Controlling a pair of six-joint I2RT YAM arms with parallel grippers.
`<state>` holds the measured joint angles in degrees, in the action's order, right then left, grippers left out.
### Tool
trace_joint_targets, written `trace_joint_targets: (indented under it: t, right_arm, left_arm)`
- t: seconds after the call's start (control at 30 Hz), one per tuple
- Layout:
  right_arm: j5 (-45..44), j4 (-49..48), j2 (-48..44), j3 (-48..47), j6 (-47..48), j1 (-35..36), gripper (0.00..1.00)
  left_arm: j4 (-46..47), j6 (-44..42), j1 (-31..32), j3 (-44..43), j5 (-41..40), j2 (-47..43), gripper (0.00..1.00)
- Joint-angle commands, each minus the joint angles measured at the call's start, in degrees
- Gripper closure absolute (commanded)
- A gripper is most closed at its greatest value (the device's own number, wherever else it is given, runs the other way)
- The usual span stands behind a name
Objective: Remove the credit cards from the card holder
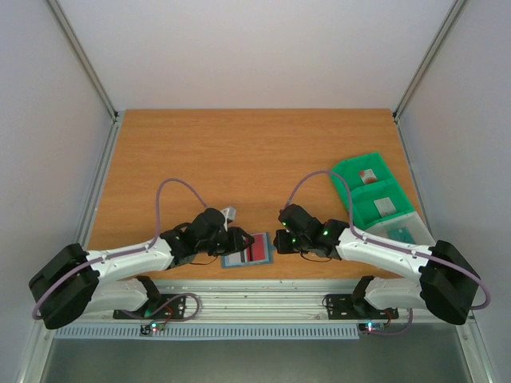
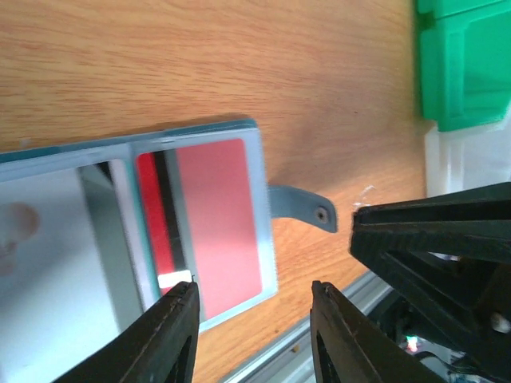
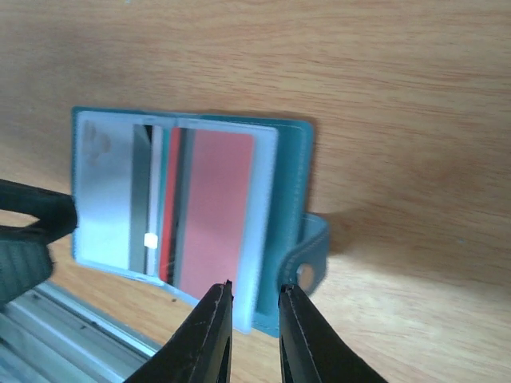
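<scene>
Top view: the card holder (image 1: 247, 250) is lying spread open at the middle of the table's (image 1: 239, 152) near edge. Left wrist view: the left pincer (image 2: 255, 291) is hovering partly open, holding nothing, over the pocketed red credit card (image 2: 219, 215). Right wrist view: the right pincer (image 3: 255, 289) is hovering just off the holder's strap side, jaws nearly together; it is holding nothing. Unpinned, the holder is risking a slide off the table under any pull.
</scene>
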<state>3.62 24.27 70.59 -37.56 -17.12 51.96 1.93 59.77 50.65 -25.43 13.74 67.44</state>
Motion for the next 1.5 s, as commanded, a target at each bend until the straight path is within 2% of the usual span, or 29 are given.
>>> trace_joint_targets:
  t: [0.0,0.2,0.37,0.57,0.83,1.47]
  right_arm:
    - [3.9,-3.4,2.1,-3.0,-1.1,-0.2,0.82]
    - [5.5,-4.1,7.6,-6.0,-0.5,-0.2,0.82]
    - [5.1,-2.2,12.1,-9.2,1.2,-0.2,0.82]
    - [3.1,-3.4,14.4,-8.4,1.0,-0.2,0.84]
    - [1.9,-4.7,18.9,-7.0,0.6,-0.2,0.86]
    - [6.7,-17.6,21.3,2.3,-5.2,-0.2,0.92]
  left_arm:
    - [-3.2,-1.2,-0.2,2.0,-3.8,-1.5,0.59]
    - [1.5,-0.1,-0.4,3.1,-2.5,0.2,0.59]
    - [6.6,0.8,-0.4,3.6,-0.9,5.5,0.59]
    - [13.5,3.5,-0.4,4.0,0.9,11.6,0.60]
    - [15.5,4.4,-0.4,3.6,1.4,14.5,0.60]
    - [5.8,3.3,-0.4,5.1,-4.8,7.6,0.61]
